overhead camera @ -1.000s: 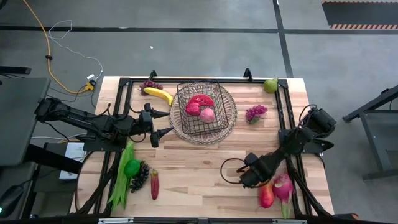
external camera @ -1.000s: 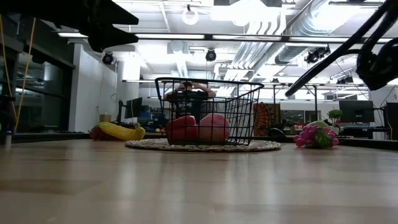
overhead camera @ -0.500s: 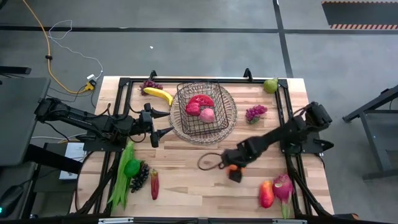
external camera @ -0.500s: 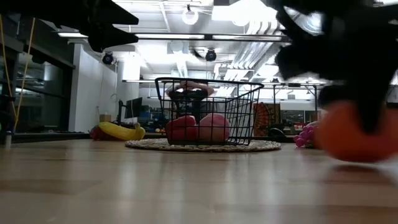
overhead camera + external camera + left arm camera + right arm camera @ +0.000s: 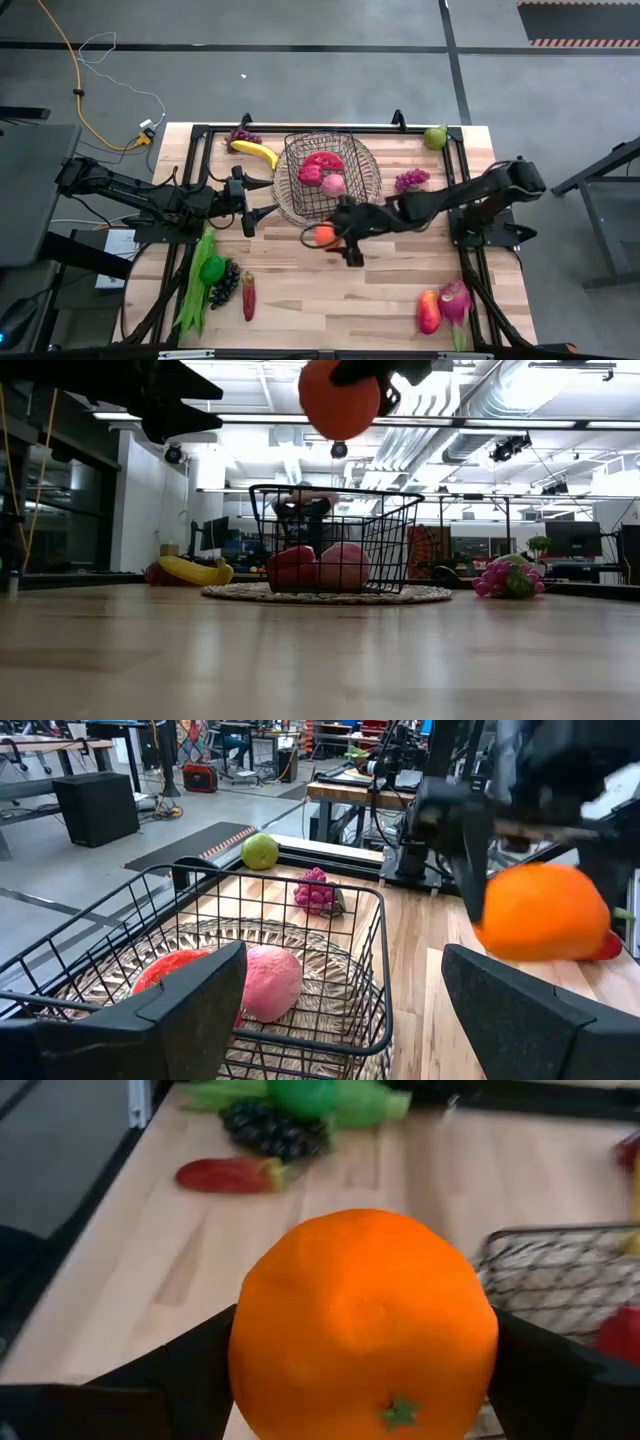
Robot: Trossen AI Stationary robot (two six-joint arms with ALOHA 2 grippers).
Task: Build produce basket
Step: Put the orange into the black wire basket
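Note:
The dark wire basket [image 5: 322,178] stands on a round wicker tray [image 5: 370,200]; a watermelon slice [image 5: 322,160] and a pink fruit [image 5: 333,184] lie inside. My right gripper [image 5: 326,238] is shut on an orange [image 5: 322,235], just off the basket's near side and high above the table, as the orange [image 5: 340,398] shows in the low view. My left gripper [image 5: 262,197] waits open, level, at the basket's left side. Other produce lies about: banana [image 5: 255,152], pink grapes [image 5: 411,181], pear [image 5: 434,137]. My right gripper pinches the orange's two opposite sides [image 5: 262,1342] between its two fingers [image 5: 180,1375]. The fingers come from the table's right, slanting downward. The orange is lifted clear of the table, its green stem mark [image 5: 398,1410] turned toward the wrist camera.
Green beans [image 5: 195,290], a green pepper [image 5: 212,268], dark grapes [image 5: 225,283] and a red pepper [image 5: 248,295] lie at the near left. A red fruit [image 5: 428,312] and a dragon fruit [image 5: 455,300] lie at the near right. Bare wood lies between these two groups.
My right gripper has swung from the near right, beside the red fruit and dragon fruit, toward the table's left and far side, up to the basket's near side, rolling its wrist. The orange has gone with it, from low over the table to above the basket's rim height.

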